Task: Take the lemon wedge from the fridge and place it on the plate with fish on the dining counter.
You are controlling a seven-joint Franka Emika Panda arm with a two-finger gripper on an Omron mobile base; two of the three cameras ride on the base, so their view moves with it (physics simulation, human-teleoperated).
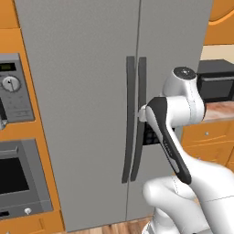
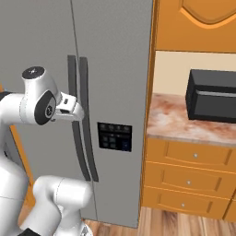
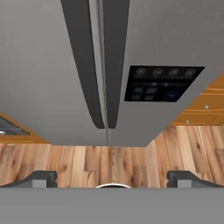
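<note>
Pincer (image 3: 112,177) gapes wide, empty, just before the shut fridge (image 1: 82,91); the lemon wedge presumably sits hidden inside; best centre one dark handle (image 3: 116,65) between the fingertips before closing.

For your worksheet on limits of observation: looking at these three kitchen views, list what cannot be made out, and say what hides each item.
- Inside of the fridge: hidden in all views by its two shut doors, so any lemon wedge there is unseen.
- Pincer in the left base view: hidden behind the arm's own wrist.
- Control panel markings: too blurred to read in the hand view.
- Wall oven: cut off by the left edge of the left base view.
</note>
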